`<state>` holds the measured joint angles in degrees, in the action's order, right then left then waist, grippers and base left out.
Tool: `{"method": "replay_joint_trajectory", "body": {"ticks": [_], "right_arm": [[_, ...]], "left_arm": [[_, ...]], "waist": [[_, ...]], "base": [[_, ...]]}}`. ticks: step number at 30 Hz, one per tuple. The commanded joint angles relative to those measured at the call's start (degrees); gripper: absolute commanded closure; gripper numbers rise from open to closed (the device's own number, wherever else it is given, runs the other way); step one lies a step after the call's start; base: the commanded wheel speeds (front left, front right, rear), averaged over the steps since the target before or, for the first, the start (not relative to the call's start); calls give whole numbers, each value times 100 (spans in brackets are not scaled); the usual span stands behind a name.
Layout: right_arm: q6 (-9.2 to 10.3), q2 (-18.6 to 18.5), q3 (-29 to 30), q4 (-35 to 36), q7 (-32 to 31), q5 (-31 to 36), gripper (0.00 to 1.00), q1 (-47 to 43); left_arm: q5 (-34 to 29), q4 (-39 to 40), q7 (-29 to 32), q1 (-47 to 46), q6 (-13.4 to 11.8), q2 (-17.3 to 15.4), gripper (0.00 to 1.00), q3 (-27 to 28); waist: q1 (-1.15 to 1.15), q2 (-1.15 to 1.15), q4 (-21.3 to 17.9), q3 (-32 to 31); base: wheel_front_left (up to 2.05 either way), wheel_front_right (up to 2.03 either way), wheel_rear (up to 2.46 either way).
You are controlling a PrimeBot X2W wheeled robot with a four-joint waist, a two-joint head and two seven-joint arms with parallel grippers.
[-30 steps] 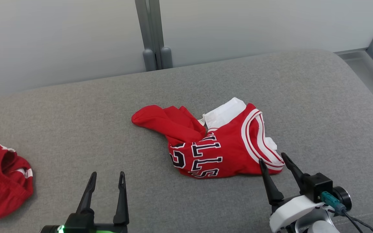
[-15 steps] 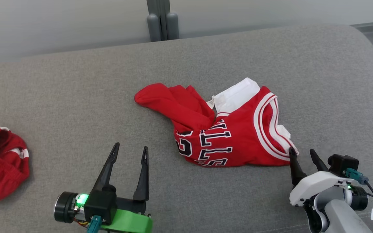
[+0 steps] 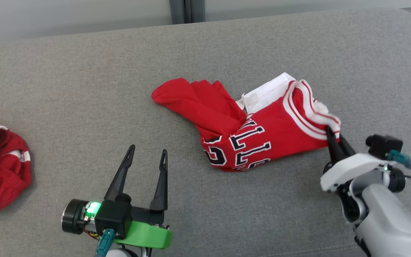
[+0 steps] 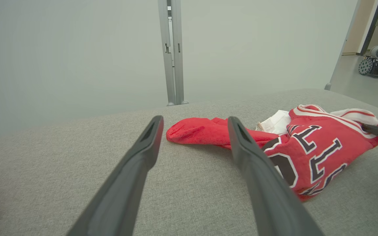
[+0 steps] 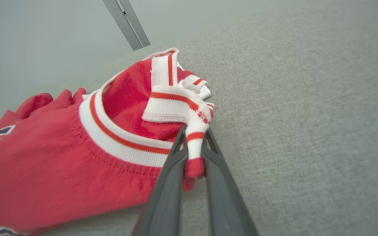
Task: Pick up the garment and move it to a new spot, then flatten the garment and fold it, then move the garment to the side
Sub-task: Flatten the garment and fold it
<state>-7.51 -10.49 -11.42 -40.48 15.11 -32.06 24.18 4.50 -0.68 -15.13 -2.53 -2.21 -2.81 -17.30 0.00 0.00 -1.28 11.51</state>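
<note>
Right gripper pinches ribbed, perhaps knitted, trim of crumpled garment

Jersey lettering partly tucked under; other red garment half off-frame.

1. You get soft, even light in the head view; the grey cushion reads bright, with no glare.
2. Shadows are faint: just a thin dark edge under the garment.
3. A green lamp glows behind the left gripper.
4. In the left wrist view, that gripper's fingers go soft towards the bottom edge, and the wall looks pale and hazy.
5. In the right wrist view, the striped trim is sharp, the far cushion blurs, and the whole picture sits tilted.
</note>
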Motion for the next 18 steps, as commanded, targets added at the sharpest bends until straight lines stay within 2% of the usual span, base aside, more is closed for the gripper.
{"method": "replay_joint_trajectory", "body": {"ticks": [1, 12, 18], "right_arm": [[4, -145, 45, 93, 8, -8, 100, 171], [5, -1633, 457, 556, 13, 302, 100, 1903], [5, -1855, 485, 1189, 13, 552, 100, 2629]], "left_arm": [[59, 19, -2, -109, -25, -15, 0, -10], [49, 49, -2, -239, 10, -18, 0, -89], [87, 57, -2, -193, -12, -18, 0, -108]], "waist": [[0, 0, -40, -2], [0, 0, -107, -1], [0, 0, -83, -152]], "base": [[0, 0, 0], [0, 0, 0], [0, 0, 0]]}}
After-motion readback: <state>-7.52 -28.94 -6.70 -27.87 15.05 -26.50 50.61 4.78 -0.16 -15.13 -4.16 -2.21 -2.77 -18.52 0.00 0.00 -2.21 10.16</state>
